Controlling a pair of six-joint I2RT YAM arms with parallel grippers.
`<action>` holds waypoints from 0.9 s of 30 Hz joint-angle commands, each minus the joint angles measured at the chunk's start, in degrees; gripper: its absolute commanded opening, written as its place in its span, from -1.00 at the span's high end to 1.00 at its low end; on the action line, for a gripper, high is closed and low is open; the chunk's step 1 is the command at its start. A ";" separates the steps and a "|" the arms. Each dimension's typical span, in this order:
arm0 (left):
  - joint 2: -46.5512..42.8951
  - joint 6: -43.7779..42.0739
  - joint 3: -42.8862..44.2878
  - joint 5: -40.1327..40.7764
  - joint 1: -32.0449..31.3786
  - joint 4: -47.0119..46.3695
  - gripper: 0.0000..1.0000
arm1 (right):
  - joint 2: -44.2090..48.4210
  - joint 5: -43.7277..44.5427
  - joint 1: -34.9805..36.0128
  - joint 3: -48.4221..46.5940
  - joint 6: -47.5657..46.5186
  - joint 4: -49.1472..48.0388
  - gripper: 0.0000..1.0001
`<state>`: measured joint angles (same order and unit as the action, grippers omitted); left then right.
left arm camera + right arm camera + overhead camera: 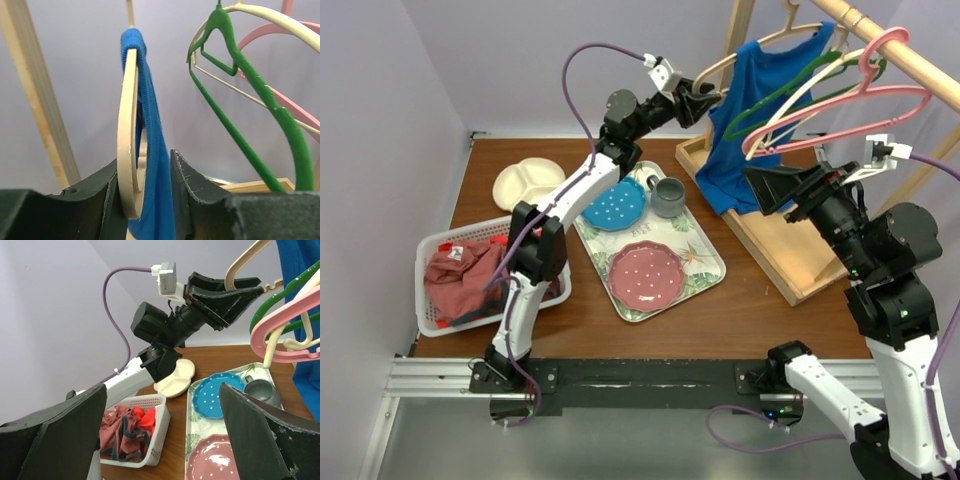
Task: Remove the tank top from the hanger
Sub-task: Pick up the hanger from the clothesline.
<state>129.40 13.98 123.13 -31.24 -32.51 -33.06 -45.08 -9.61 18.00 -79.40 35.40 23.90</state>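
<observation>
A blue tank top point(760, 120) hangs on a cream wooden hanger point(720, 62) from the wooden rail point(910, 62). My left gripper point(708, 100) is raised at the hanger's left end. In the left wrist view its jaws point(145, 200) are part open around the hanger's bare end, with the blue fabric point(152, 125) just beyond. My right gripper point(770, 190) is wide open and empty, just right of the tank top's lower hem. In the right wrist view point(160, 440) nothing lies between its fingers; the tank top point(300, 270) shows at the far right.
Green point(790, 85), pink point(880, 95) and white point(800, 115) empty hangers hang right of the tank top. The rack's wooden base point(790, 260) lies beneath. A floral tray point(705, 270) holds plates and a mug point(667, 196). A white basket point(430, 290) of clothes stands left, near a cream dish point(528, 183).
</observation>
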 commanded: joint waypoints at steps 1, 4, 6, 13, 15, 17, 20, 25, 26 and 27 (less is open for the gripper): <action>-3.11 -1.67 3.60 2.06 -1.59 0.01 0.21 | 0.78 0.47 0.11 0.47 -0.15 -2.19 -0.97; -1.53 -1.23 7.03 3.29 -2.12 1.24 0.24 | 1.22 0.64 0.19 0.21 -0.24 -2.02 -0.97; -0.82 -1.23 8.78 4.95 -2.73 2.38 0.39 | 1.49 0.82 0.11 0.12 -0.33 -2.02 -0.97; -2.05 -1.23 7.04 11.29 -3.96 1.17 1.00 | 2.45 0.64 0.11 0.47 0.02 -2.37 -0.97; -3.28 -0.89 5.38 12.69 -4.14 -0.42 1.00 | 2.63 0.47 0.11 0.65 0.37 -2.54 -0.97; -4.33 -0.45 4.32 13.40 -4.31 -4.02 1.00 | 2.80 0.47 0.02 1.08 0.55 -2.89 -0.97; -5.39 1.49 2.29 14.10 -4.40 -9.73 1.00 | 2.98 0.47 0.11 1.52 0.81 -3.33 -0.97; -5.48 3.95 2.37 15.51 -4.49 -16.23 1.00 | 3.16 0.81 0.19 1.61 0.99 -3.51 -0.97; -4.87 4.04 2.81 15.43 -4.49 -16.77 1.00 | 3.16 0.99 0.11 1.53 1.08 -3.42 -0.97; -4.34 4.56 4.73 15.60 -4.58 -16.86 1.00 | 3.16 1.25 0.02 1.44 0.99 -3.51 -0.97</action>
<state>128.88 16.29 124.27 -18.70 -36.99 -37.36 -42.24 -9.56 18.00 -77.97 35.99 22.68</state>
